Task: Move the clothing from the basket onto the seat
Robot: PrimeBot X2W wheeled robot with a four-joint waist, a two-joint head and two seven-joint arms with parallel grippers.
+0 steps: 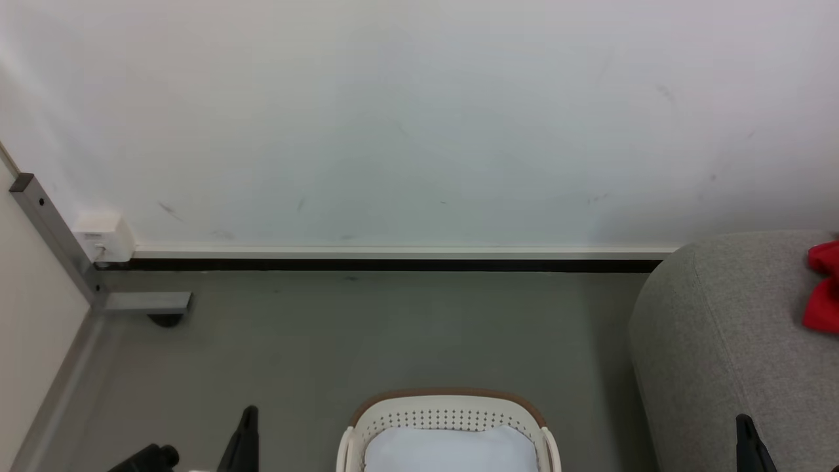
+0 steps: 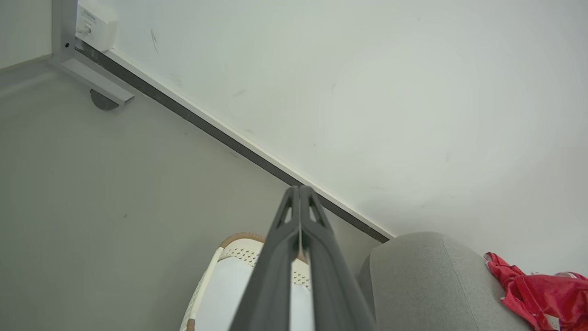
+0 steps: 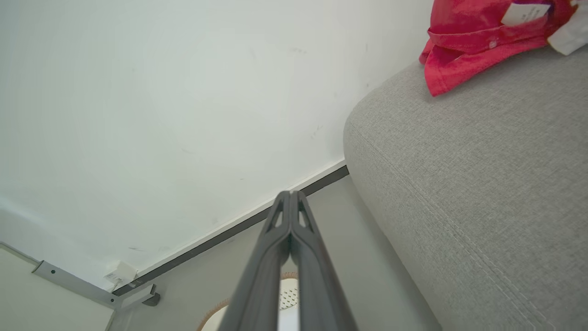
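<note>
Right fingers (image 3: 264, 276) pressed together, clothing (image 3: 464, 41) well apart on seat (image 3: 459, 193)

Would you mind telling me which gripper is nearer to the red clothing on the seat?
Right. The right gripper is by the seat, below the clothing in the head view; the left gripper is beyond the basket, farther off.

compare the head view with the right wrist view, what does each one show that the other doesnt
Head view, not the right wrist view: the left jaws at the lower left, and the basket from side to side.
Right wrist view, not the head view: a white label on the clothing, and the right jaws up close, shut together.
Both: the basket's brown rim, the red clothing lying on the grey seat, the right jaws, the wall and the floor.
</note>
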